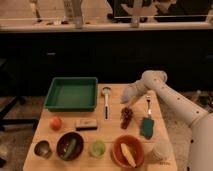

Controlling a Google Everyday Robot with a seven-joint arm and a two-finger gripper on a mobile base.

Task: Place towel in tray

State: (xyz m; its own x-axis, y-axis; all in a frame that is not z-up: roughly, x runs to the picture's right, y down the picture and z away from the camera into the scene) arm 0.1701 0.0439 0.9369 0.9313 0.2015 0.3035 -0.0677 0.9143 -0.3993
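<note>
The green tray sits at the back left of the wooden table and holds nothing. A small teal cloth-like piece, apparently the towel, lies flat on the right side of the table, just in front of a fork. My gripper hangs over the table's back right part, behind a bunch of dark grapes. It is to the right of the tray and up-left of the teal piece, and holds nothing that I can see. The white arm reaches in from the right.
A long-handled spoon lies between tray and gripper. Along the front stand a metal cup, a dark bowl with greens, a green cup, an orange bowl with a banana and a white lump. A tomato and a bar lie mid-left.
</note>
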